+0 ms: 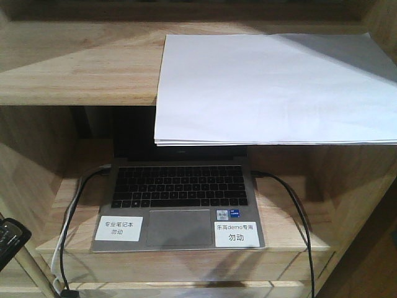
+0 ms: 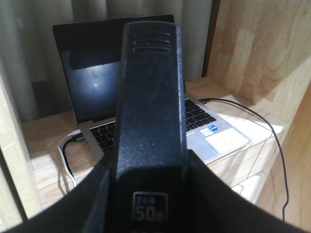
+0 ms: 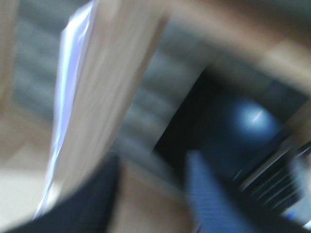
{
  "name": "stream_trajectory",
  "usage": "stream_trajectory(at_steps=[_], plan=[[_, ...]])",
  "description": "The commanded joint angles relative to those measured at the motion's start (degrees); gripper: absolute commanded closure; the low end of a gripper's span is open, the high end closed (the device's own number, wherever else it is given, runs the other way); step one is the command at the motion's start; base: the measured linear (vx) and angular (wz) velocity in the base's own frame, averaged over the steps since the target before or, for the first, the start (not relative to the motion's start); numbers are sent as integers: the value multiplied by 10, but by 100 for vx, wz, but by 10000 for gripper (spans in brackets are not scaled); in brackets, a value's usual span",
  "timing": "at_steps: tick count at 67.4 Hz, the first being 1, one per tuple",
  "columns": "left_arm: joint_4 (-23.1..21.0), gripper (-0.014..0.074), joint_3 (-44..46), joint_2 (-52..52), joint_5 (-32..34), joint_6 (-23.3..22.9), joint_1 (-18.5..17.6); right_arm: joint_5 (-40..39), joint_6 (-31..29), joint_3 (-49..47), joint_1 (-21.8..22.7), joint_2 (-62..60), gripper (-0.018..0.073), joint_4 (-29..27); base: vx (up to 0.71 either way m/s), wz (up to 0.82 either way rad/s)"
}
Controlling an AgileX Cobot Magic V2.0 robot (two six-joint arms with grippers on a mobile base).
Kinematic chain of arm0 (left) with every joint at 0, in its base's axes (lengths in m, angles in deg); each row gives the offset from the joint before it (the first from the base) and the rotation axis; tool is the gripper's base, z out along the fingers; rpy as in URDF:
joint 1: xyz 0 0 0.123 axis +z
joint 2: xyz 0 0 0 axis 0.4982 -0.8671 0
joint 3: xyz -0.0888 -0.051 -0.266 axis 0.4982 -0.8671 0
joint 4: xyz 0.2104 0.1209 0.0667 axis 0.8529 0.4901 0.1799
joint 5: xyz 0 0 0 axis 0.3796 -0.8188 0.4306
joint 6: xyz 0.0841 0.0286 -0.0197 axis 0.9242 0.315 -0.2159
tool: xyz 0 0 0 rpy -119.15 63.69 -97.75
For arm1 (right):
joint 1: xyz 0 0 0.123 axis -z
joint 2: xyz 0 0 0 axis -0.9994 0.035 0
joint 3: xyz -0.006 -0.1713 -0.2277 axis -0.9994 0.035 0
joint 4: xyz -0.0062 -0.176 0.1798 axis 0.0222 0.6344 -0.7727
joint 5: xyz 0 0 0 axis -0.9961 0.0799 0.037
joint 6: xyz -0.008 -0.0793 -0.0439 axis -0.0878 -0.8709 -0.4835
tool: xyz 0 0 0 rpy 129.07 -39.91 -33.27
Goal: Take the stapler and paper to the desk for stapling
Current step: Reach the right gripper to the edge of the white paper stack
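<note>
The paper (image 1: 267, 87), a thin white stack, lies on the upper shelf board (image 1: 74, 62) and overhangs its front edge. The black stapler (image 2: 150, 107) fills the middle of the left wrist view, pointing away from the camera. My left gripper (image 2: 150, 194) is shut on its near end, with dark fingers on either side. The right wrist view is badly blurred. In it my right gripper (image 3: 150, 199) has its fingers apart with only wood between them, and the paper's edge (image 3: 68, 97) shows at upper left. The desk is out of view.
An open laptop (image 1: 180, 186) sits on the lower shelf under the paper, its lid close to the overhang. A black cable (image 1: 298, 211) runs from its right side, and black and white cables (image 1: 68, 230) from its left. Wooden side walls (image 2: 252, 48) close in the compartment.
</note>
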Motion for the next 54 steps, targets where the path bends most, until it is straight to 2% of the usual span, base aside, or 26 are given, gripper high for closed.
stream_trajectory(at_steps=[1, 9, 19, 28, 38, 54], plan=[[0, 603, 18, -8, 69, -1, -3, -116, -3, 1, -11, 58, 76, 17, 0, 0], [0, 603, 18, -8, 69, -1, -3, -244, 4, -10, -10, 161, 20, 32, 0, 0], [0, 603, 18, -8, 69, -1, -3, -374, 32, -48, -10, 294, 19, 83, 0, 0], [0, 603, 18, -8, 69, -1, -3, -461, 38, -83, -10, 398, 19, 93, 0, 0], [0, 603, 18, -8, 69, -1, -3, -501, 40, -120, -10, 452, 19, 93, 0, 0], [0, 603, 18, -8, 69, -1, -3, -506, 43, -153, -10, 457, 19, 95, 0, 0]])
